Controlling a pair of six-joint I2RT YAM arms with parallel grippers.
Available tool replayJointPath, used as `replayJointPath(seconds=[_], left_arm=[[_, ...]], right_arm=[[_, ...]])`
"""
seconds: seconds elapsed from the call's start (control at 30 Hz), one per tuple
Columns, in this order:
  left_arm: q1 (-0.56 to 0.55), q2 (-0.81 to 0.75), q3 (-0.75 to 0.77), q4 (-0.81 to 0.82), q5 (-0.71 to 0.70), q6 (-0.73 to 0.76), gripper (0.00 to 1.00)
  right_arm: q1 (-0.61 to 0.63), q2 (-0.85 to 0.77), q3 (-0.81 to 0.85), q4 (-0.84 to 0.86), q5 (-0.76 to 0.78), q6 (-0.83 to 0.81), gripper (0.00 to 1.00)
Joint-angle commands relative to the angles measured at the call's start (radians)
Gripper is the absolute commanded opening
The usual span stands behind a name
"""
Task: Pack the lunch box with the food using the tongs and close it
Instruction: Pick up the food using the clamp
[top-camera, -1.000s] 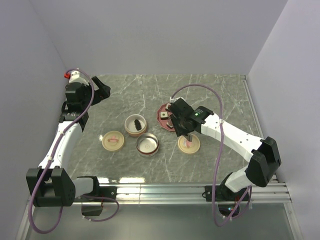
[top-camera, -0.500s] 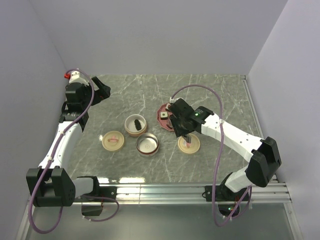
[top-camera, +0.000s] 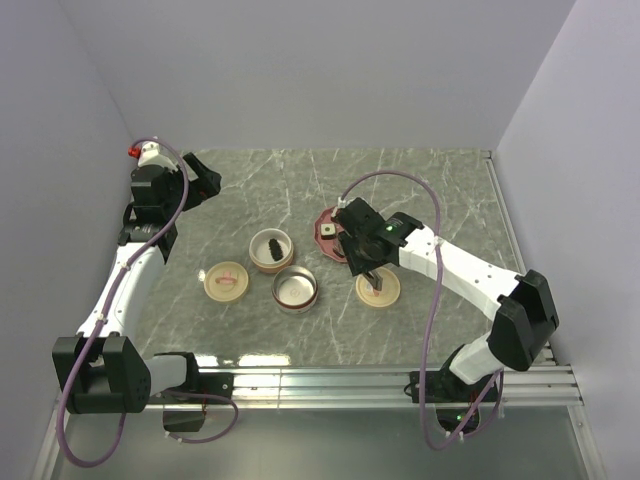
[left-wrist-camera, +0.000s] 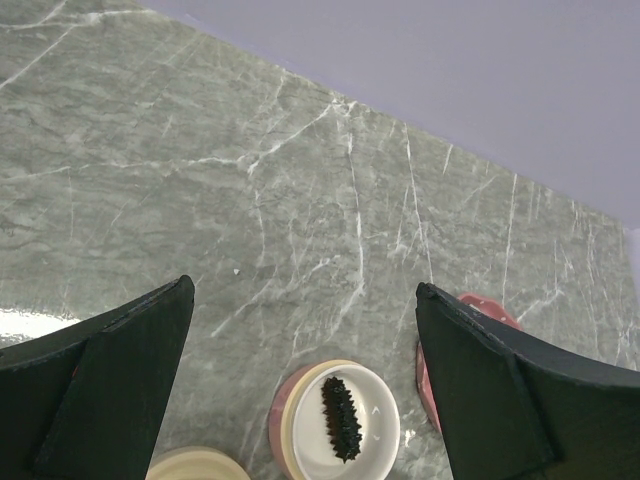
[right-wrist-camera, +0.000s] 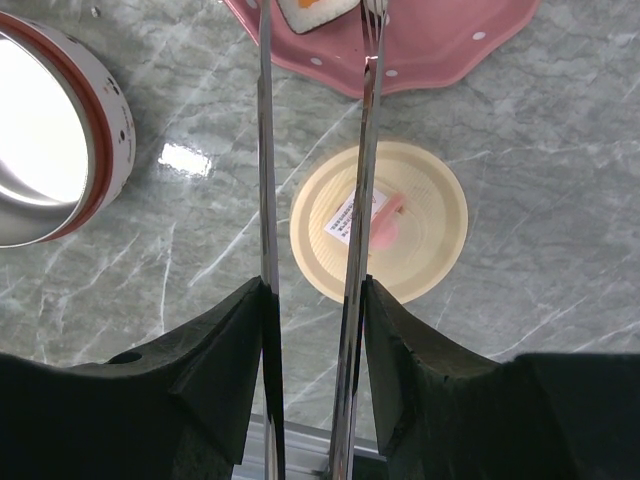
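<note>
right end effector (right-wrist-camera: 315, 300) clamped on metal tongs (right-wrist-camera: 266, 150), tips over red plate (right-wrist-camera: 450, 45) bearing one sushi piece (right-wrist-camera: 308, 10), left end effector (left-wrist-camera: 302, 295) spread apart, empty, above worktop (left-wrist-camera: 200, 150)

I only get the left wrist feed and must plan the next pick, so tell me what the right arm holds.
Observer: The right gripper is shut on the tongs, which reach out above a cream lid.
Operator: Give me the tips.
Observer: A sushi piece with an orange centre lies between the two tong arms, on the red plate.
Operator: Report any free container.
Observer: A metal container stands left of that lid and looks empty.
</note>
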Motion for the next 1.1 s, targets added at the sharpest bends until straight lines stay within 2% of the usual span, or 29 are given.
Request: replayJointPath(seconds=[0.0,1.07], left_arm=[[-0.004,-0.005,-0.011,0.046,0.014,-0.011,1.00],[-0.004,-0.005,-0.019,0.052,0.003,-0.013,1.00]], right_arm=[[0.002,-0.005,0.003,0.003,-0.003,-0.007,0.50],[0.012,0.053,-0.005,-0.032,0.013,-0.007,0.50]])
